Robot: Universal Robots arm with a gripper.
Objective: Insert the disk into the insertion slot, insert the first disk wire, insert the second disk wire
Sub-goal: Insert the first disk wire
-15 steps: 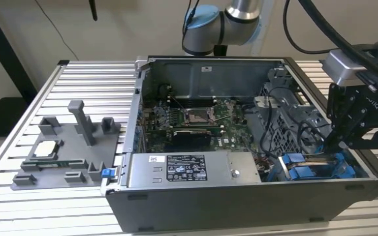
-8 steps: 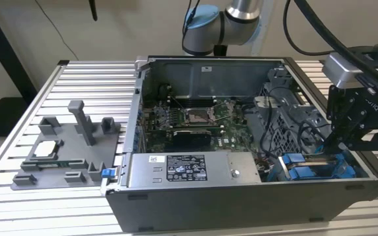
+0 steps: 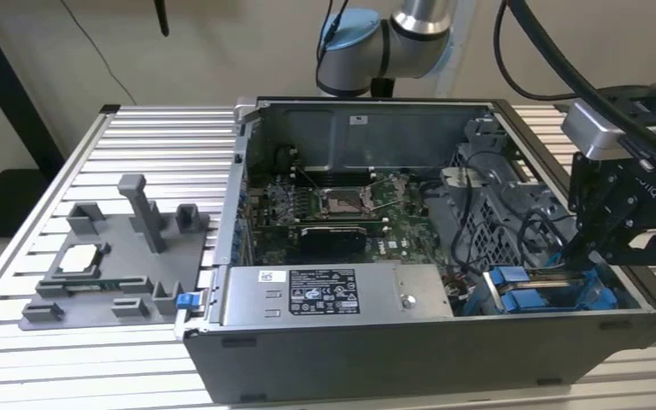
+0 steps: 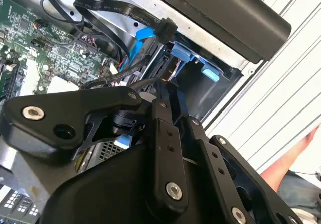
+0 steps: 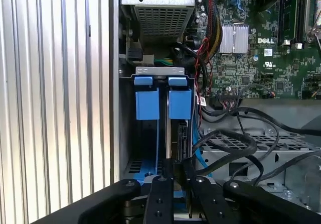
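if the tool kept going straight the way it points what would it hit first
Most likely the blue-railed drive bay; the tool points right into it, though how far off it is stays unclear.

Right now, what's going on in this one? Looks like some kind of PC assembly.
A robot arm's gripper sits low in the corner of an open computer case on a slatted table. It is right over the insertion slot with its blue rails. A dark slab stands on edge in the slot beneath the gripper. It is probably the disk, though I can't confirm that. Loose black cables loop beside the slot.
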